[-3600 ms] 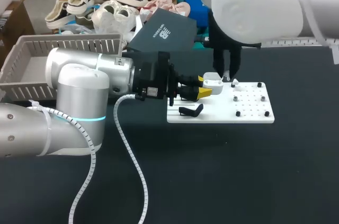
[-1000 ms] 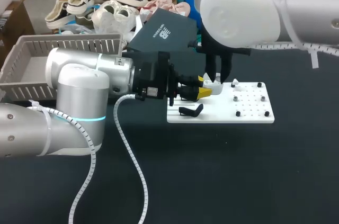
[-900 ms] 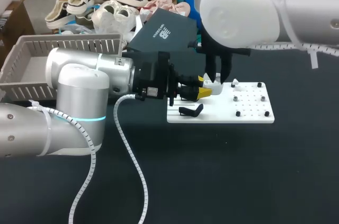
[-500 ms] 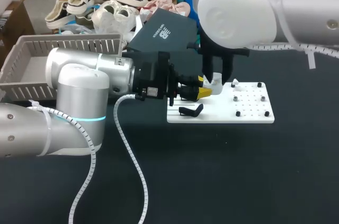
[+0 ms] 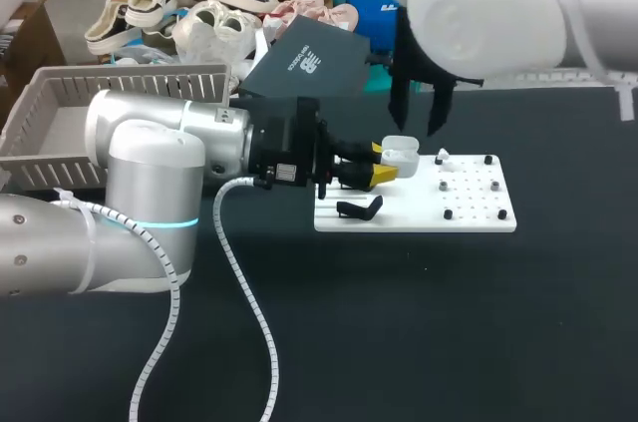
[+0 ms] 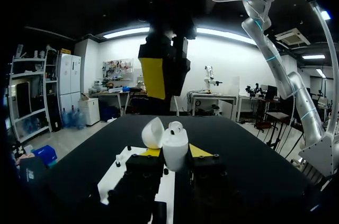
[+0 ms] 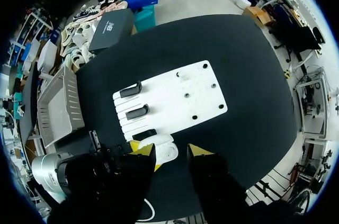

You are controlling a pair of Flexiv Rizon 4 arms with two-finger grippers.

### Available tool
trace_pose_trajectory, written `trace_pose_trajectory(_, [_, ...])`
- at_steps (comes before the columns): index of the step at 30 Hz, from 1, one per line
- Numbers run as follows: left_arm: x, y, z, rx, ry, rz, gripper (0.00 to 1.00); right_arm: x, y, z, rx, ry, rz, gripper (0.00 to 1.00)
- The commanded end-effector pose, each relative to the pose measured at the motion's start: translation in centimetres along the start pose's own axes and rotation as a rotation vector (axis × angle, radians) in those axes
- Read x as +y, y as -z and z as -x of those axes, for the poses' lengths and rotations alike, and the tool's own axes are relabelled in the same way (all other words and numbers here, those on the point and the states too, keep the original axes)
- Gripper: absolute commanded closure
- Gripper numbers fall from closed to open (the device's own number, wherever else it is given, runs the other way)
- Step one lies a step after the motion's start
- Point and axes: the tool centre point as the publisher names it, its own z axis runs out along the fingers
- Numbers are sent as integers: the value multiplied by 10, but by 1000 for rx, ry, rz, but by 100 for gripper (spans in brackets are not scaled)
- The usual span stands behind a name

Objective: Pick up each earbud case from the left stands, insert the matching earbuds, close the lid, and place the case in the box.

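My left gripper [image 6: 175, 154] pinches the open-lidded white earbud case [image 6: 175, 140] from both sides, over the white board [image 5: 469, 205]. My right gripper [image 7: 170, 151] hangs spread above the case, apart from it.

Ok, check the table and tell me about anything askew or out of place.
Nothing stands out. The earbud case sits upright in the left gripper, lid open, at the white board's edge. The right gripper hangs open and empty above it. One white earbud stands on the board.
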Motion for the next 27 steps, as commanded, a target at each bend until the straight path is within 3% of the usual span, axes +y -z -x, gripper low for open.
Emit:
trace_pose_trajectory(1, [0, 9, -1, -1, -7, 12, 100, -32, 2, -5, -85, -4, 139, 61])
trace_pose_trajectory(10, [0, 23, 0, -11, -34, 34, 100, -45, -13, 15, -118, 1, 151, 54])
trace_pose_trajectory(27, [-2, 28, 1, -20, -43, 34, 100, -44, -52, 43, -150, 93, 96, 55])
